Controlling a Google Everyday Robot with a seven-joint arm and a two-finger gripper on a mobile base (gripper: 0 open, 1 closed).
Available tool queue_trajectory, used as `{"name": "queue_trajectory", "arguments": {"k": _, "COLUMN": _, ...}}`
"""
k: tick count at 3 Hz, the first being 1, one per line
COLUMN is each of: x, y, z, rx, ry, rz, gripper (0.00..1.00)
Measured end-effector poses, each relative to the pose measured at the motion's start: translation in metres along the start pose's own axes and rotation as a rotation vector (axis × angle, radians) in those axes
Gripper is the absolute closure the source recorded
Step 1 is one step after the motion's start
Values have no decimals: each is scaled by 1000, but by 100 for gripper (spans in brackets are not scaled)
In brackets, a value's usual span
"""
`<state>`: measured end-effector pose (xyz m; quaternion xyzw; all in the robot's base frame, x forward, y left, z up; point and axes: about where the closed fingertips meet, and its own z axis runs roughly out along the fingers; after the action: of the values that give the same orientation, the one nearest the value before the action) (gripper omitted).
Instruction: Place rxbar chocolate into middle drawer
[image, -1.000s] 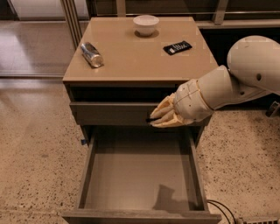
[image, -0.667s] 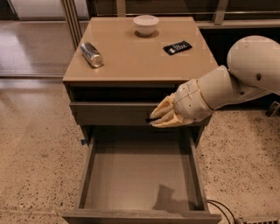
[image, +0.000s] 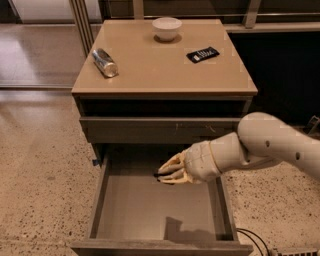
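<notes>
— One hazard: the gripper (image: 167, 173) is hanging inside the middle drawer (image: 98, 200), below the counter's (image: 150, 75) front edge, clenching the rxbar chocolate (image: 158, 176).
— What is threatening it?
— The scratched drawer front (image: 150, 130) is sitting just above; lifting before letting go is probably going to drag the bar back out.
</notes>
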<state>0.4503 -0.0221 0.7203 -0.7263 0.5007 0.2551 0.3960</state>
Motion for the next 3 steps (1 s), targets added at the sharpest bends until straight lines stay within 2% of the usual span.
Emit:
{"name": "queue_trajectory", "arguments": {"k": 1, "x": 41, "y": 48, "z": 68, "rx": -44, "ry": -94, "rz": 50, "gripper": 100}}
{"name": "queue_trajectory", "arguments": {"k": 3, "x": 48, "y": 53, "z": 76, "rx": -52, "ry": -112, "rz": 71, "gripper": 100}}
